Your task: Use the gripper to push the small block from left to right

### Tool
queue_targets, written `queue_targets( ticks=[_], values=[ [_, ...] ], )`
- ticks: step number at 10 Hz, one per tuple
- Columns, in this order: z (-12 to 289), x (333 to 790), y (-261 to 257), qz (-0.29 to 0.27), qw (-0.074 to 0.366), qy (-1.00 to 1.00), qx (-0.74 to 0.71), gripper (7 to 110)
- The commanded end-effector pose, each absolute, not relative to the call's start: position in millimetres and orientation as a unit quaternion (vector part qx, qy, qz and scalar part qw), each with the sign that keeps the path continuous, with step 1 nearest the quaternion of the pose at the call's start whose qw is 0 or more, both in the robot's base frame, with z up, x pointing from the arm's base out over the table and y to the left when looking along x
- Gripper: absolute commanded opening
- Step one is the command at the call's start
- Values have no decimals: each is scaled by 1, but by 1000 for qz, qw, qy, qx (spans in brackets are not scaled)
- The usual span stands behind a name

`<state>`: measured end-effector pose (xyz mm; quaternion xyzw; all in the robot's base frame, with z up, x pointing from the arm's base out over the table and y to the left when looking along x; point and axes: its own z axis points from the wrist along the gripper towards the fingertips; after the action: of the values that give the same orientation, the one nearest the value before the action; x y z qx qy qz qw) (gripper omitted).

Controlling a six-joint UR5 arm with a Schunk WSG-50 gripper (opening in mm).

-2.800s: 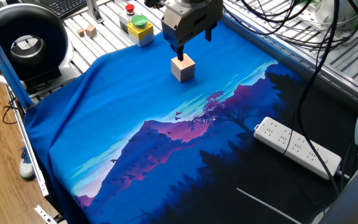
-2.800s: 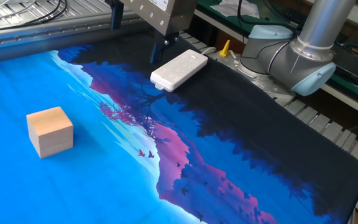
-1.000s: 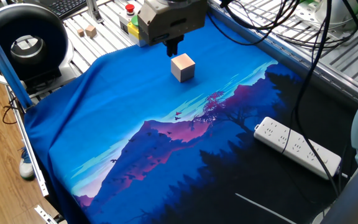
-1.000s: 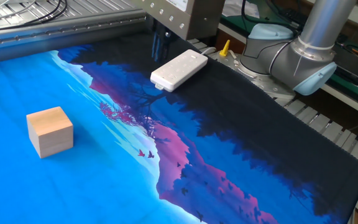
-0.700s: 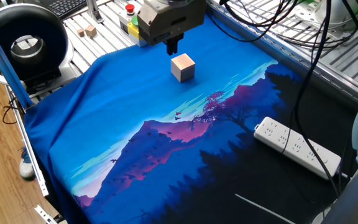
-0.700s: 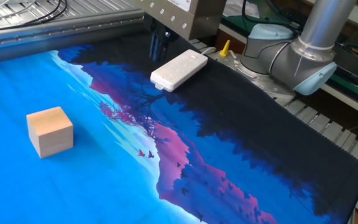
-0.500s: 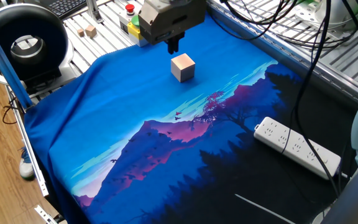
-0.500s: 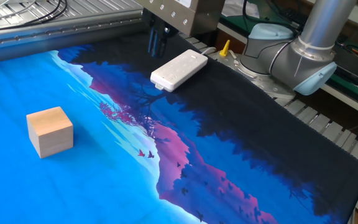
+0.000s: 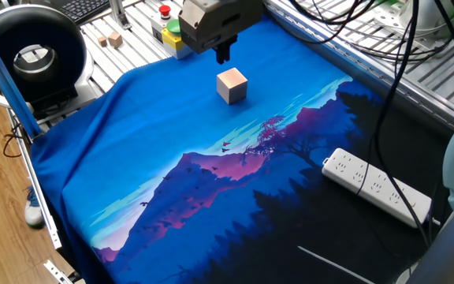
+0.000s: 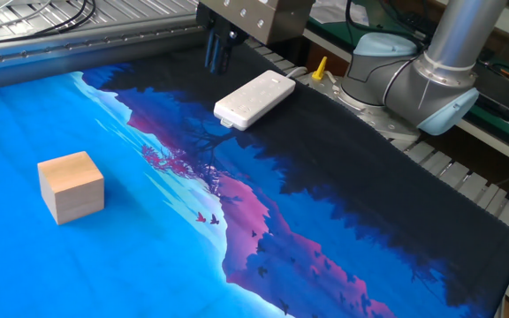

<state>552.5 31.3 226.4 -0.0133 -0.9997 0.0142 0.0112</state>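
Now | small block (image 9: 232, 85) apart from raised gripper (image 9: 223, 55) | fingers together, empty

Boxy grey metal gripper (image 9: 223, 55): head cut off by top edge in both views, so only its lower part + short dark fingers show; the fingers sit so close together that whether there's a gap can't be told. In the other fixed view the same gripper (image 10: 216, 55) covers part of the desk's far rim. Big grey arm column (image 10: 456, 40) cut by top edge. White plastic power strip (image 9: 377, 185): its right end partly behind black cables. Two tiny wooden blocks (image 9: 114, 39) on the slatted metal desk (image 9: 136, 49): too small to make out faces. Round black device (image 9: 30, 57) cut at left and top edges.
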Motion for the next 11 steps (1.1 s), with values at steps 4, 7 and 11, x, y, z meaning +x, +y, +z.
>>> queue_targets(
  ticks=[4,7,11],
  values=[
    [229,554,34,8,11,-1000,-15,7],
    [229,548,26,24,23,-999,-7,7],
    [231,543,68,-59,36,-997,-48,7]
  ],
)
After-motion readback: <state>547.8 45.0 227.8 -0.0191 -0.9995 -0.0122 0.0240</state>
